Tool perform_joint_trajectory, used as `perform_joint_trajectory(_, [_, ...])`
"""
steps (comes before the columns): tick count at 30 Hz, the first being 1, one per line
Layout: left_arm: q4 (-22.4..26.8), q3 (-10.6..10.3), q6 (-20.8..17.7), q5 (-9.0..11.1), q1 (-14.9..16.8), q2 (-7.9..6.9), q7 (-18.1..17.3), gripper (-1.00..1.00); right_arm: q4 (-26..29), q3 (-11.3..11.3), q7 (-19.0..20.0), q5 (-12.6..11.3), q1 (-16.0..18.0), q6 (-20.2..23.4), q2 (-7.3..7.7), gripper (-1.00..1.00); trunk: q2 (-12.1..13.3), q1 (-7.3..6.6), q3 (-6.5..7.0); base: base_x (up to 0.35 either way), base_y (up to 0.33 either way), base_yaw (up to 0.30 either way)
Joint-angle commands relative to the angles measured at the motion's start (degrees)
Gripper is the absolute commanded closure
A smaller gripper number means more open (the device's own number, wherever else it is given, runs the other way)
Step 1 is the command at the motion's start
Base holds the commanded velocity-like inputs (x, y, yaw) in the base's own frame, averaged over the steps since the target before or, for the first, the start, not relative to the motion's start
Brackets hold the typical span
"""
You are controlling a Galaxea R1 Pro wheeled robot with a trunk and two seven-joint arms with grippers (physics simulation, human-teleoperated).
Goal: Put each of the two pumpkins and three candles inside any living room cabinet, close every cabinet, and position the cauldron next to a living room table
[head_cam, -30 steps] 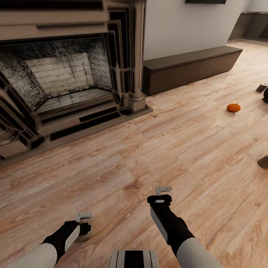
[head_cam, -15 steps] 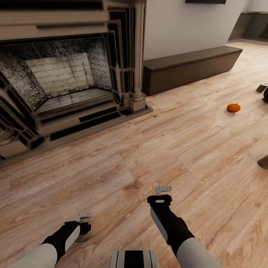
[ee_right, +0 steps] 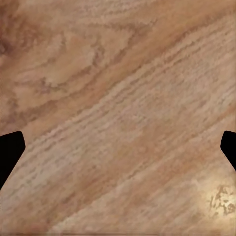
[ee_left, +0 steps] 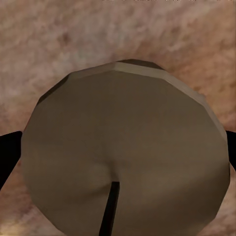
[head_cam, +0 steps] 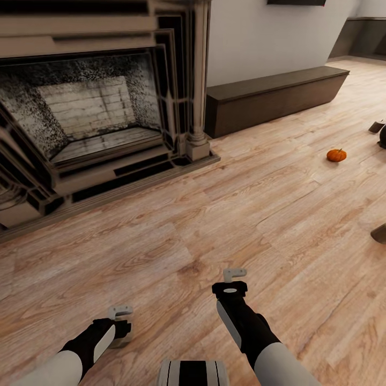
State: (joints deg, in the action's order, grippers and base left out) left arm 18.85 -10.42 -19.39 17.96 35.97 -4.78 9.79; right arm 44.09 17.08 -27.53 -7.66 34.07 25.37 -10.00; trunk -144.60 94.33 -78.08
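Note:
In the left wrist view a stout candle with a pale flat top and a dark wick sits between the fingers of my left gripper, which is shut on it above the plank floor. In the head view that gripper hangs low at the front left. My right gripper is open over bare floor with nothing in it. An orange pumpkin lies on the floor at the right. The long dark cabinet stands closed along the wall. Two more candles and a sliver of the black cauldron are cut off by the right edge.
A large brick fireplace with a stepped hearth takes up the left and back. The light wood floor stretches from my arms to the cabinet and the pumpkin. The lower edge of a black TV shows on the wall.

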Motion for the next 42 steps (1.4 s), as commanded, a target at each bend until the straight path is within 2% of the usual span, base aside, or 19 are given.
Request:
perform_joint_trajectory(1, [0.2,-0.4,-0.3,0.4,0.0,-0.06,0.4,1.0,0.0,0.1,-0.5,-0.6,0.0,0.1,0.0,-1.0,0.0,-0.03,0.18,0.0,0.0,0.0])
perform_joint_trajectory(9, [1.0,-0.3,-0.1,0.5,0.0,-0.17,0.3,1.0,0.0,0.1,-0.5,-0.6,0.0,0.1,0.0,-1.0,0.1,-0.24,1.95,0.0,0.0,0.0])
perform_joint_trajectory(17, [5.4,-0.2,-1.4,0.7,0.0,-0.36,0.1,1.0,-0.4,0.1,-0.7,-0.5,0.1,0.1,0.0,-1.0,0.2,-0.44,3.72,0.0,0.0,0.0])
perform_joint_trajectory(19, [6.8,0.1,-3.6,0.9,0.0,-0.45,0.1,1.0,-0.7,0.1,-0.7,-0.5,0.1,0.1,0.0,-1.0,0.2,-0.49,4.17,0.0,0.0,0.0])
perform_joint_trajectory(21, [10.7,0.3,-8.4,1.0,0.0,-0.58,0.1,1.0,-1.0,0.0,-0.8,-0.5,0.1,-0.2,0.0,-1.0,0.3,-0.55,4.61,0.0,0.0,0.0])
perform_joint_trajectory(22, [18.1,0.4,-14.7,1.2,0.0,-1.08,0.1,1.0,-1.3,0.0,-1.2,-0.5,0.1,-1.0,0.0,-1.0,0.3,-0.57,4.83,0.0,0.0,0.0])
perform_joint_trajectory(23, [22.4,0.5,-18.5,1.5,0.0,-1.53,0.0,1.0,-1.4,-0.1,-1.8,-0.4,0.1,-1.5,0.0,-1.0,0.3,-0.6,5.05,0.0,0.0,0.0])
perform_joint_trajectory(24, [28.8,0.6,-25.2,2.6,0.0,-2.05,-0.5,1.0,-1.5,-0.3,-3.0,-0.3,0.1,-2.2,0.0,-1.0,0.3,-0.62,5.27,0.0,0.0,0.0])
perform_joint_trajectory(28, [39.6,0.9,-36.3,4.5,0.0,-2.55,-1.2,1.0,-1.7,-2.4,-4.4,-0.2,0.1,-3.5,0.0,-1.0,0.4,-0.73,6.16,0.0,0.0,0.0])
perform_joint_trajectory(31, [43.7,1.1,-39.4,4.8,0.0,-2.66,-1.2,1.0,-2.0,-3.6,-4.7,-0.2,0.1,-5.1,0.0,-1.0,0.4,-0.8,6.83,0.0,0.0,0.0])
perform_joint_trajectory(36, [45.9,1.4,-40.4,4.2,0.0,-2.85,-1.0,1.0,-2.4,-4.2,-3.9,-0.2,0.1,-6.1,0.0,-1.0,0.5,-0.93,7.93,0.0,0.0,0.0])
perform_joint_trajectory(38, [46.2,2.2,-40.4,4.1,0.0,-3.12,-1.0,1.0,-2.4,-4.3,-3.5,-0.2,0.1,-6.1,0.0,-1.0,0.5,-0.98,8.38,0.0,0.0,0.0])
perform_joint_trajectory(40, [46.9,4.3,-40.2,3.9,0.0,-3.17,-0.2,1.0,-2.5,-4.2,-2.8,-0.3,0.1,-6.2,0.0,-1.0,0.5,-1.03,8.82,0.0,0.0,0.0])
perform_joint_trajectory(42, [46.9,4.9,-40.0,4.0,0.0,-3.12,0.1,1.0,-2.5,-4.2,-2.6,-0.3,0.1,-6.2,0.0,-1.0,0.5,-1.09,9.26,0.0,0.0,0.0])
